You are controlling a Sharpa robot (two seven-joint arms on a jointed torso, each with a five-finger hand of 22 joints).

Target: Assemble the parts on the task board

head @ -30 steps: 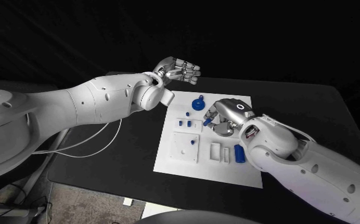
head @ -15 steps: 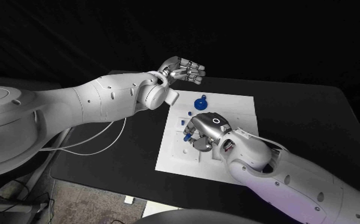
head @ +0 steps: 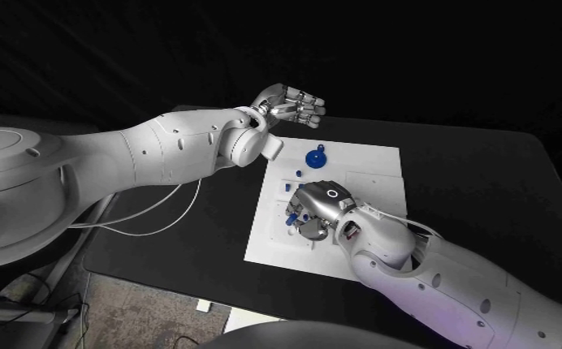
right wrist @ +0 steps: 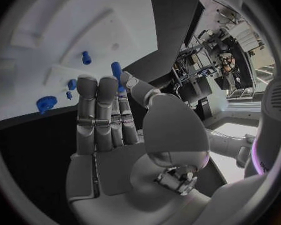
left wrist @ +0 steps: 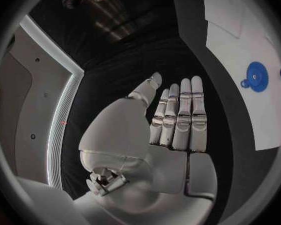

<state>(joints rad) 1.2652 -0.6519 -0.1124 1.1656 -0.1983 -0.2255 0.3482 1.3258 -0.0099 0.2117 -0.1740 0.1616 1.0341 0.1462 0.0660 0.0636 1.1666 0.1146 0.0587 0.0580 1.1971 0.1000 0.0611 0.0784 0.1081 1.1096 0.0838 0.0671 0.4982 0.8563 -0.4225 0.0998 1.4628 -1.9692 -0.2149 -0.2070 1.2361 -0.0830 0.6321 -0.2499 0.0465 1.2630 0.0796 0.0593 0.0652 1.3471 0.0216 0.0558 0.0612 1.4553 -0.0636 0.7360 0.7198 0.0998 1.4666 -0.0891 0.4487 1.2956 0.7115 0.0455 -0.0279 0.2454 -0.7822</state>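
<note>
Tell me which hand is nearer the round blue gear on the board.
Left. The left hand hovers just beyond the blue gear, off the task board; the right hand sits farther, over the board's middle.

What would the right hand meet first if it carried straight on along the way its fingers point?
Probably the task board itself: the right hand's fingertips point at it, holding a blue part.

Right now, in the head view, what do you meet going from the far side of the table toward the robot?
Left hand → round blue part → right hand, over the white board.
</note>
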